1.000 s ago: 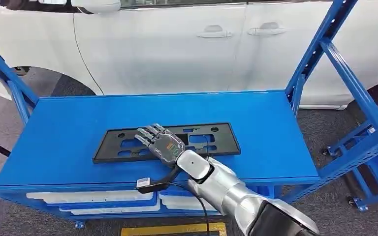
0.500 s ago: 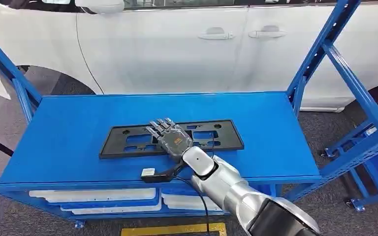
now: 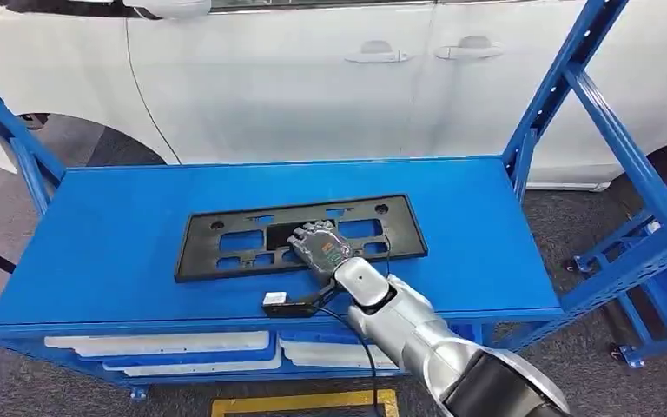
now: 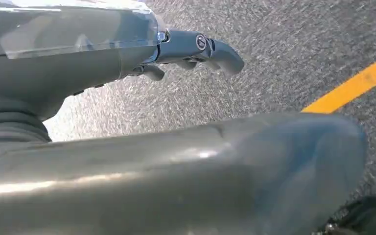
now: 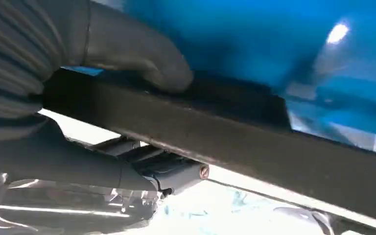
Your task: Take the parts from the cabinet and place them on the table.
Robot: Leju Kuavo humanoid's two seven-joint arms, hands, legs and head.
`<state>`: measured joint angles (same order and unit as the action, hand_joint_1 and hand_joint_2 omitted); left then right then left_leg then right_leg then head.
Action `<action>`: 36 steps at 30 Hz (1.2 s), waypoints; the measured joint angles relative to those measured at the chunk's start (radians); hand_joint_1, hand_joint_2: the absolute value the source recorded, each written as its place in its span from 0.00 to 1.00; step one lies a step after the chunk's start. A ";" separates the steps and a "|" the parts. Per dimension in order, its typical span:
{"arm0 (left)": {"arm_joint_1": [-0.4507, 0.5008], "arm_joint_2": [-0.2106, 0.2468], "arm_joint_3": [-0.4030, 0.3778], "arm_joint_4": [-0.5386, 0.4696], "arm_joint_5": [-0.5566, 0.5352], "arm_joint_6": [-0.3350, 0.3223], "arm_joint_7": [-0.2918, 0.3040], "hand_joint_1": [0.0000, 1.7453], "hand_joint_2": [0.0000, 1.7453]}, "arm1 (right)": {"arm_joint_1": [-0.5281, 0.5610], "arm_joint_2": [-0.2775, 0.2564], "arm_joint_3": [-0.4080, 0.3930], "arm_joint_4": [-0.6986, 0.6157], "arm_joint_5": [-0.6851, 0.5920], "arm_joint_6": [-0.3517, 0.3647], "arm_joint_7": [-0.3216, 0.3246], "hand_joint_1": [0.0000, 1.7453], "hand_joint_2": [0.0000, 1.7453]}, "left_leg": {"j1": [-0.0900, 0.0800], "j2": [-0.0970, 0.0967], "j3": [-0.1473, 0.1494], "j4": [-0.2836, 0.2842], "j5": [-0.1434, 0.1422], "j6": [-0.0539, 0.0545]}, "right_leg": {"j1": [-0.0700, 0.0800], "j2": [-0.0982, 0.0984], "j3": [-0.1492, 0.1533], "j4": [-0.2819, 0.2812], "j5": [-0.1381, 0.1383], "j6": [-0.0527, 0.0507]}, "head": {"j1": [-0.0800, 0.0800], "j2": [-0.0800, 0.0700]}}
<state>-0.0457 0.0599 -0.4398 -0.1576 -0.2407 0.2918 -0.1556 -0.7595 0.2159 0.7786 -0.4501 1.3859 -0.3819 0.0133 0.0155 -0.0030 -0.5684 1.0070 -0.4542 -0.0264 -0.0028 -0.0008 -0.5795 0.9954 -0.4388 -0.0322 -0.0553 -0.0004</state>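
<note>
Behind, apparently, white car [image 3: 313, 78] beyond shelf [image 3: 122, 234].

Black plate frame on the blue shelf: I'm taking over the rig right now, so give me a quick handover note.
Right hand: grips the near edge of the black frame, thumb on one face and fingers on the other in the right wrist view.
Left hand: hangs above the grey floor, holding nothing.
The frame is at the blue shelf, near its middle.
Done: frame grasped.
Left: carry it to the table and set it down.
</note>
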 joint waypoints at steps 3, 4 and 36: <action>0.000 0.002 0.000 0.000 0.000 0.000 -0.003 0.00 0.00 | 0.000 0.000 -0.005 0.002 0.001 0.000 0.000 0.98 1.00 | 0.001 0.000 -0.096 0.202 -0.104 -0.012 | 0.000 -0.002 0.001 -0.001 -0.002 -0.008 | 0.000 0.000; 0.001 0.002 0.000 0.000 0.000 0.000 -0.003 0.00 0.00 | 0.000 -0.001 -0.005 0.002 0.001 0.000 0.000 0.98 1.00 | 0.002 0.000 -0.132 0.276 -0.129 -0.015 | 0.001 -0.002 0.000 -0.001 -0.002 -0.008 | 0.000 0.000; 0.001 0.003 0.007 0.000 0.000 0.019 -0.077 0.00 1.00 | 0.084 -0.027 -0.159 -0.300 -0.209 -0.049 -0.234 0.96 1.00 | 0.002 -0.001 -0.153 0.320 -0.134 -0.019 | 0.003 0.001 -0.006 0.003 0.001 -0.012 | 0.000 0.000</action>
<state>-0.0446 0.0633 -0.4330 -0.1572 -0.2407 0.3113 -0.2327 -0.6759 0.1884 0.6199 -0.7497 1.1764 -0.4307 -0.2205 0.0172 -0.0036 -0.7215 1.3274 -0.5883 -0.0453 0.0004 0.0006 -0.5857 0.9983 -0.4374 -0.0441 -0.0553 -0.0004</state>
